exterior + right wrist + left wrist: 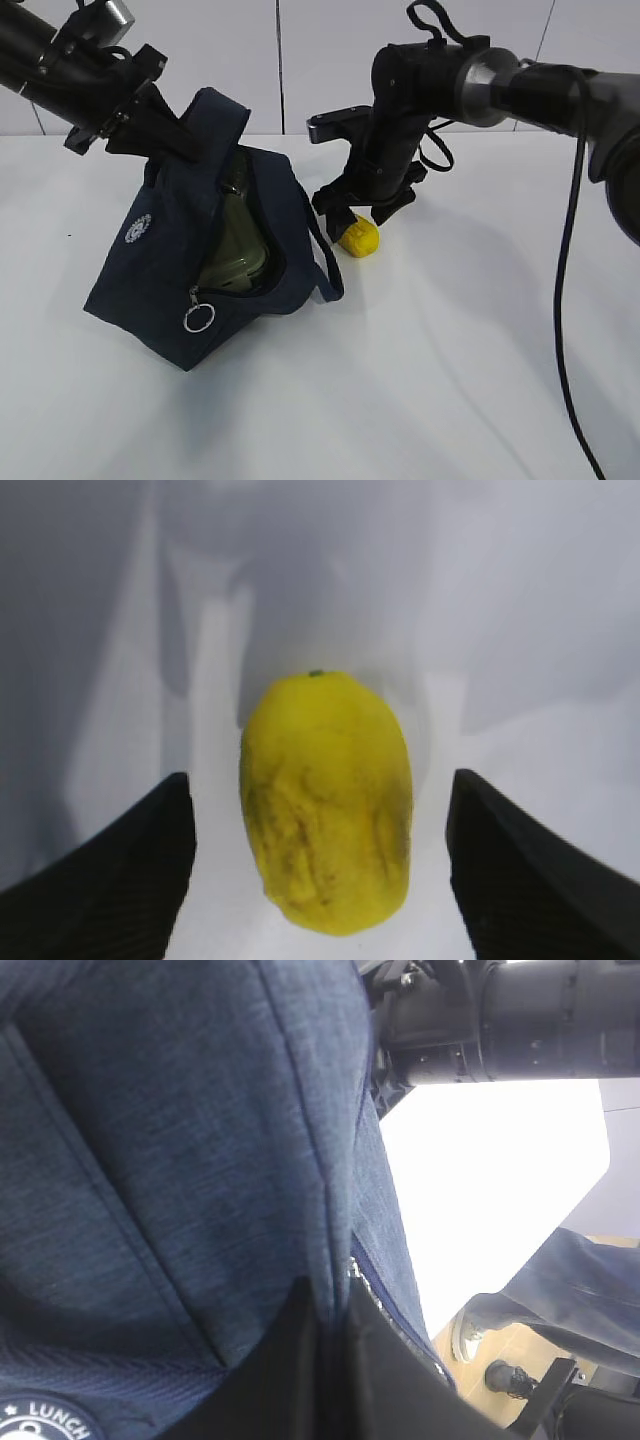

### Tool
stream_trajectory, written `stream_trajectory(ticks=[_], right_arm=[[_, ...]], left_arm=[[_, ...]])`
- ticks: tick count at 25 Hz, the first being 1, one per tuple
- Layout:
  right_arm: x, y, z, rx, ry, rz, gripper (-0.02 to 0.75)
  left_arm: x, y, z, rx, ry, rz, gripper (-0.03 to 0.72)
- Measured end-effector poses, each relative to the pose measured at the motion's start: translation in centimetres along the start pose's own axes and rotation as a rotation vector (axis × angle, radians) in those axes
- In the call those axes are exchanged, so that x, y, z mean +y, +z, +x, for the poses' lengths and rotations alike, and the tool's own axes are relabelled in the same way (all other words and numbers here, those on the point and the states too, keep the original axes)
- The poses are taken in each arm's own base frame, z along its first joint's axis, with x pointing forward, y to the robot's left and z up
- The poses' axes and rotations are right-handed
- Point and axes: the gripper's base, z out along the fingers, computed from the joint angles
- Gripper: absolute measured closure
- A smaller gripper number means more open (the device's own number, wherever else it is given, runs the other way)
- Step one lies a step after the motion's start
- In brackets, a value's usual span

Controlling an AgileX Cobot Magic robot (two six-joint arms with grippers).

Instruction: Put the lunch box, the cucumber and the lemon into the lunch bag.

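Lunch box half-hidden in lunch bag

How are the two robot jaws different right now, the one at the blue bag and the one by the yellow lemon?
The left gripper is shut, pinching the lunch bag by its upper edge; the right gripper stands wide open, gripping nothing. The left holds its bag raised and tilted, while the right sits low over the table, jaws on either side of the lemon without touching it. Both are black.

lunch box in lunch bag, lemon right of bag
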Motion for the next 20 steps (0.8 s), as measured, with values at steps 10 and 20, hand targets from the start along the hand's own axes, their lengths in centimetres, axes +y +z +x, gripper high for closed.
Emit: stream_trajectory(ticks=[10, 20], right_arm=[[-0.07, 1.05, 0.24, 0.018, 0.002, -0.002, 0.156], [-0.07, 1.05, 0.23, 0.016, 0.013, -0.001, 0.288]], left_arm=[[0.00, 0.00, 0.00, 0.000, 0.000, 0.000, 0.686], [0.01, 0.00, 0.00, 0.000, 0.000, -0.001, 0.686]])
